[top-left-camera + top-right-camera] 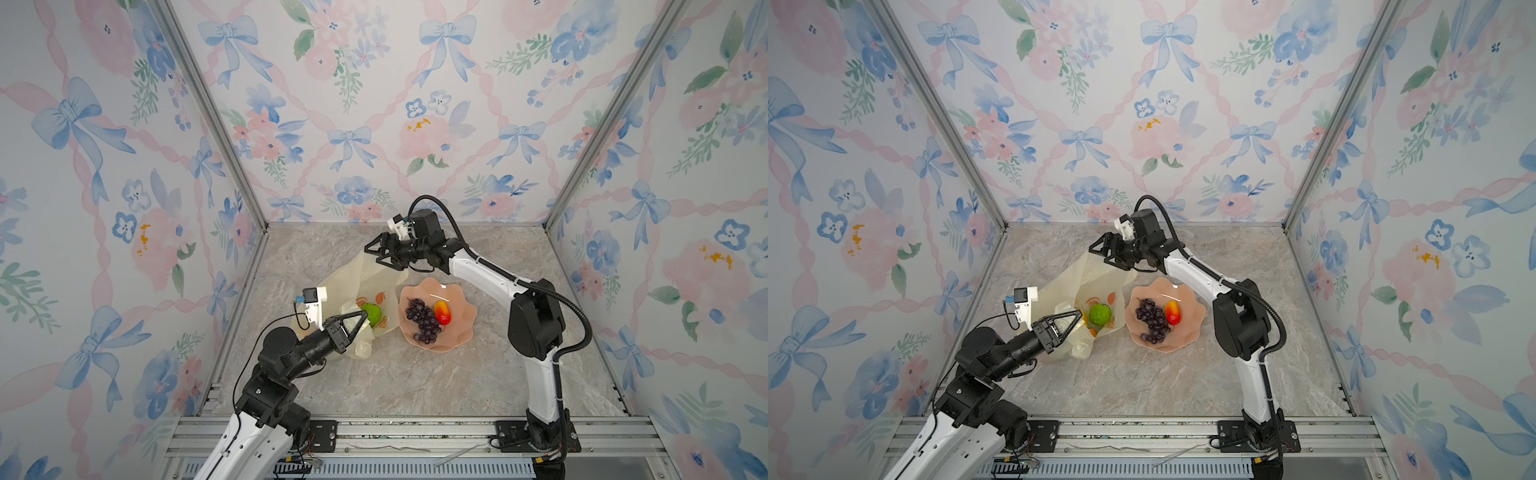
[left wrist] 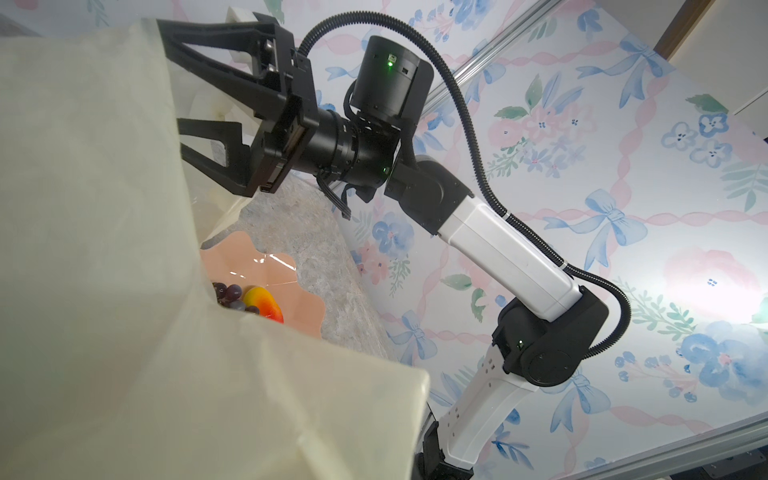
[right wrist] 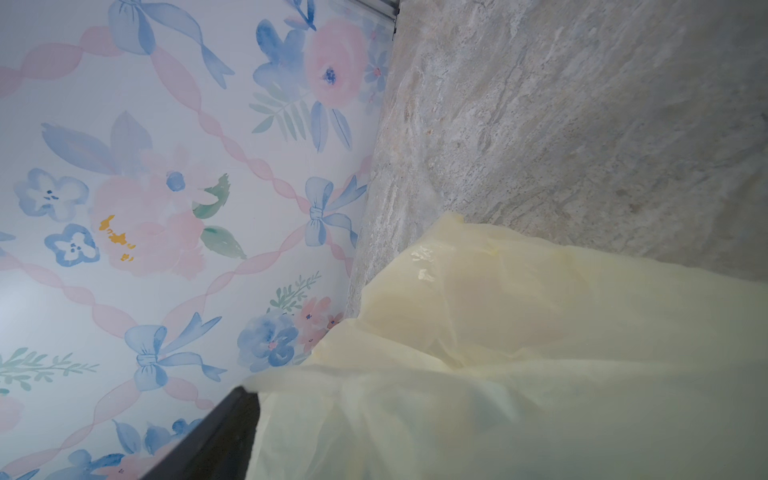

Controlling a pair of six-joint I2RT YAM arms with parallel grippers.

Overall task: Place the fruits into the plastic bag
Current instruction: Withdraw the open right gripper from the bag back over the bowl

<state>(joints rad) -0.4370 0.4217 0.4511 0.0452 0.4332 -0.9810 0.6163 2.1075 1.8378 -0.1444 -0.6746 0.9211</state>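
At the near rim of the plastic bag (image 1: 340, 286), the left tool (image 1: 365, 315) is pressed together on the film, while the right tool (image 1: 371, 255) stands spread at the far rim, film draped against it, gripping nothing; I judge the pinch should hold the mouth wide and the right slip clear of the film before reaching for fruit. The bag, on the counter (image 1: 415, 374), holds a lime (image 1: 371, 314); the pink dish (image 1: 465, 299) beside it holds the grape bunch (image 1: 422, 320) and a mango (image 1: 442, 312)
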